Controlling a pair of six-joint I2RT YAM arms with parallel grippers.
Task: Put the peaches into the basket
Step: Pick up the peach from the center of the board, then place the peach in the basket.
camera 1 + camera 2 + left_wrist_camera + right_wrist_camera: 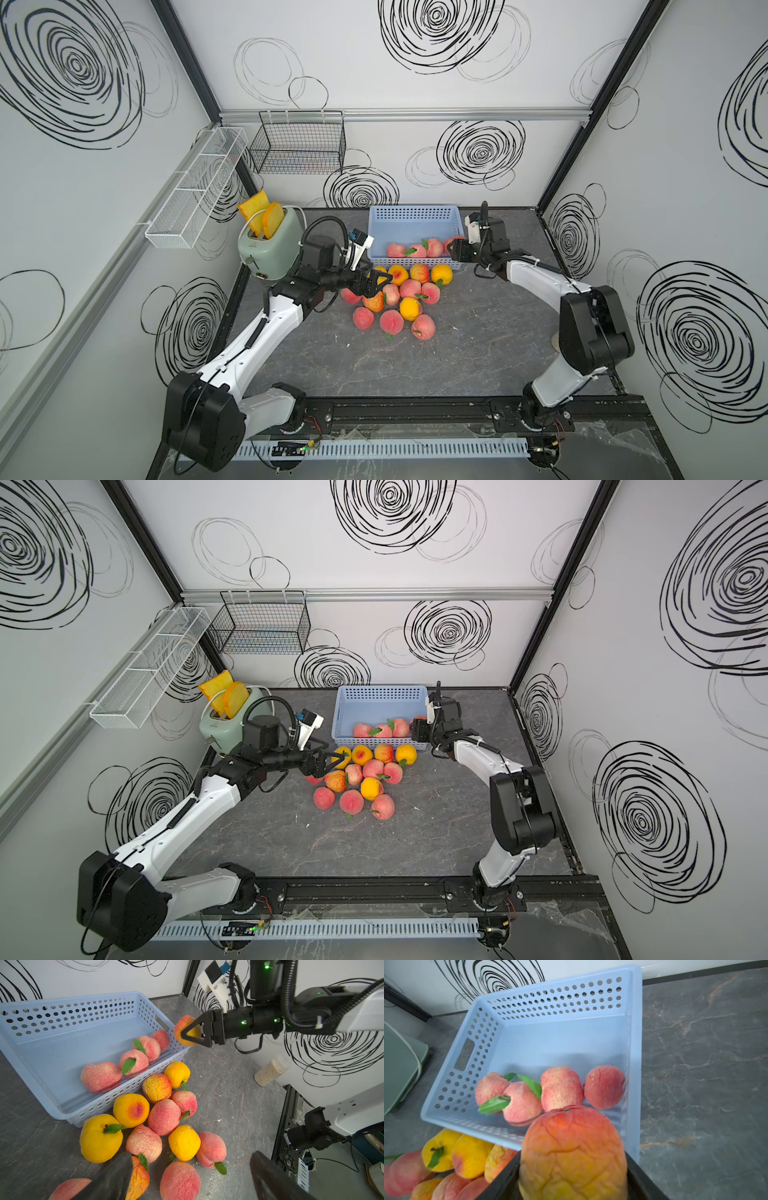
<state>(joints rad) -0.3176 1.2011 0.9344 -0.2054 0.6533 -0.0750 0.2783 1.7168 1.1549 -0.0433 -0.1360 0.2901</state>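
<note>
A table (478, 332) is shown; four peaches (417, 250) are contained in the basket (413, 216), and a heap (411, 289) is piled just before it. The left gripper (376, 284) is spread wide, empty, over the heap. The right gripper (455, 248) is clamped on an orange peach (573, 1153) at the basket's right rim.

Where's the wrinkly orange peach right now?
In the right wrist view the wrinkly orange peach sits in the right gripper, at the blue basket's right rim near its front corner, beside four pink peaches inside.
</note>
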